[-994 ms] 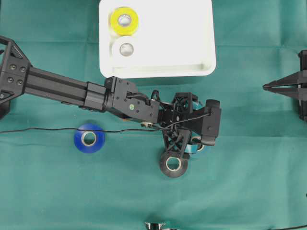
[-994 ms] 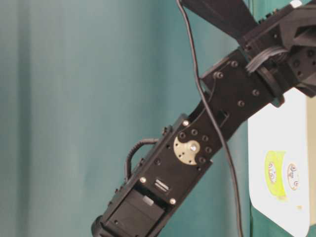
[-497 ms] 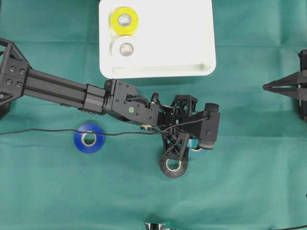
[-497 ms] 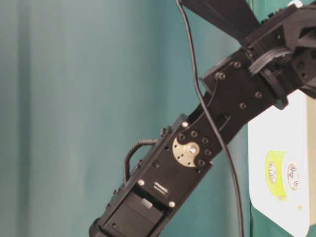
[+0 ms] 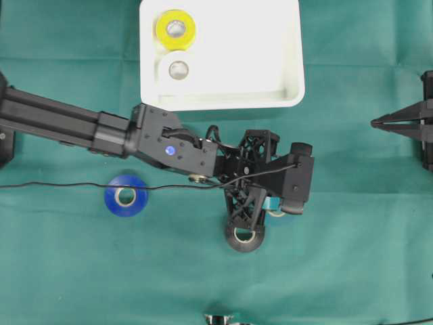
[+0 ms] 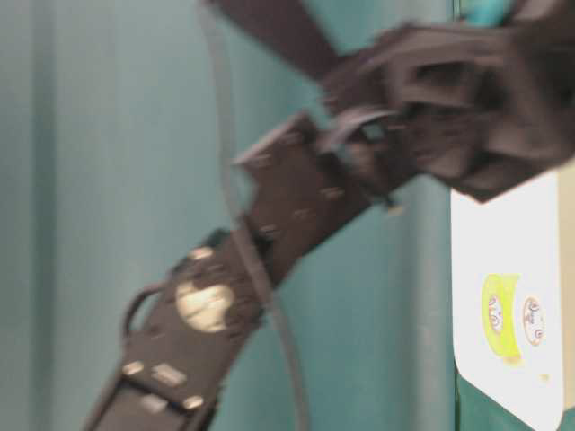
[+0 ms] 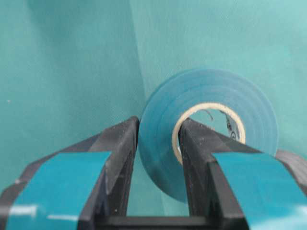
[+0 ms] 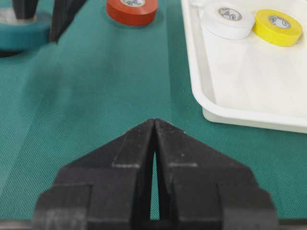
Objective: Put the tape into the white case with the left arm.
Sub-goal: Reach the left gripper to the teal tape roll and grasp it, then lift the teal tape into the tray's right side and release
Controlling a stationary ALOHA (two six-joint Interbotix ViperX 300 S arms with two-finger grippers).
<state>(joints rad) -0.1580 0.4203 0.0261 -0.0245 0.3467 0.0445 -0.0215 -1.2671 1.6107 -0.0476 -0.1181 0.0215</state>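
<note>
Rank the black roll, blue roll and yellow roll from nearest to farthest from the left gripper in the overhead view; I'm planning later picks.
From the left gripper:
1. Black roll, just below-left, beside it.
2. Blue roll, off to the left on the cloth.
3. Yellow roll, top left inside the white case.

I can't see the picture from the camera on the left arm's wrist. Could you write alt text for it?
Close-up of the left hand, its two black fingers marked with teal strips, shut on the wall of a teal tape roll: one finger outside the roll, the other inside its cardboard core. Green cloth fills the background.
</note>
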